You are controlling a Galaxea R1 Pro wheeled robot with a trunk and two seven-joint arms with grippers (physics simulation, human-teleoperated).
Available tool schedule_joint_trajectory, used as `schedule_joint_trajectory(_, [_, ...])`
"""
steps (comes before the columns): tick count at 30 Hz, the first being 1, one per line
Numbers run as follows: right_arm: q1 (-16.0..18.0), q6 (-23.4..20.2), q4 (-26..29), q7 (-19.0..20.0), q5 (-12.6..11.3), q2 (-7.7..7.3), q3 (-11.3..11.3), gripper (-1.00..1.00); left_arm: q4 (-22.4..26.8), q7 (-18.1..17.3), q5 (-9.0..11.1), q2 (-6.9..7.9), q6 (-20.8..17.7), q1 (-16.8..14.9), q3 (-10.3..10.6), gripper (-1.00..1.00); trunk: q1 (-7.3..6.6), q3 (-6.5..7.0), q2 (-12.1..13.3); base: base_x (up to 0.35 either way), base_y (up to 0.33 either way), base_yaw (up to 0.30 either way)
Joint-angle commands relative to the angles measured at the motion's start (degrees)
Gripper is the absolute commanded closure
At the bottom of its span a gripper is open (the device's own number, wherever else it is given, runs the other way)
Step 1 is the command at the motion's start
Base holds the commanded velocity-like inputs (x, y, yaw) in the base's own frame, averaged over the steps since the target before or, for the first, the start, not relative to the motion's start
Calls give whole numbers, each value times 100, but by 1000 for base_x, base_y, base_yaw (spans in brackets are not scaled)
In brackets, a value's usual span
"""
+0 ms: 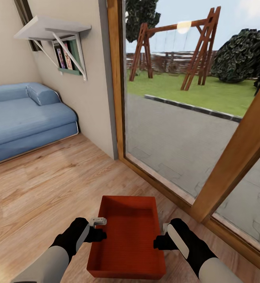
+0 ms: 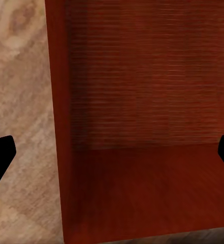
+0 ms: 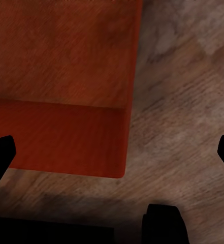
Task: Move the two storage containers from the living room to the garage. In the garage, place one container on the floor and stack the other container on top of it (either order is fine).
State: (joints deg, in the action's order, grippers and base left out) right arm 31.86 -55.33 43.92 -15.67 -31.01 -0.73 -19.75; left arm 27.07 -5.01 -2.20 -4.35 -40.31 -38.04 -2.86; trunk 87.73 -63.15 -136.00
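Nearest is one red-orange storage container (image 1: 128, 239) on the light wood-plank floor (image 1: 47, 184), just beside the glass door (image 1: 177, 118) on its right. Left hand (image 1: 100, 235) straddles its left wall, fingers spread. Right hand (image 1: 158, 242) sits at its right wall, fingers also spread. Blue sofa (image 1: 23, 120) lies far left.

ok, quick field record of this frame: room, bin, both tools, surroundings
room: living room, wood-plank floor
bin: one red-orange container, no lid, empty, between the arms
left tool: fingers spread, straddling the bin's wall
right tool: fingers spread, at the bin's corner, nothing clamped
surroundings: blue sofa, glass door, swing set outside
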Motion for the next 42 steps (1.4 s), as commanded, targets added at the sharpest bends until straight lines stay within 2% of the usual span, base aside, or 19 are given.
schedule_joint_trajectory(1, [4,-10,9,-54,-62,-7,-29,-100,9,-27,-26,-4,-30,-1,-33,-100,-1,-5,-2,0,0,0])
schedule_joint_trajectory(4, [4,-7,8,-52,-63,-6,-32,-100,17,-26,-26,25,-30,-1,-45,-100,-1,-5,-2,0,0,0])
schedule_joint_trajectory(11, [4,-10,5,-50,-62,-6,-37,-100,14,-54,-3,313,-30,1,-64,-100,-1,-5,-2,0,0,0])
schedule_joint_trajectory(15, [4,-10,5,-51,-63,-6,-38,-100,14,-61,0,371,-30,5,-62,-100,-1,-5,-2,0,0,0])
schedule_joint_trajectory(27, [4,-11,5,-52,-63,-6,-40,-100,10,-62,7,374,-30,8,-65,-100,-1,-5,-2,0,0,0])
schedule_joint_trajectory(30, [4,-12,4,-52,-62,-6,-39,-100,9,-62,8,374,-30,5,-65,-100,65,-59,-122,0,0,0])
schedule_joint_trajectory(42, [4,-9,3,-51,-64,-6,-41,-100,9,-61,6,368,-30,4,-65,-100,65,-59,-122,0,0,0])
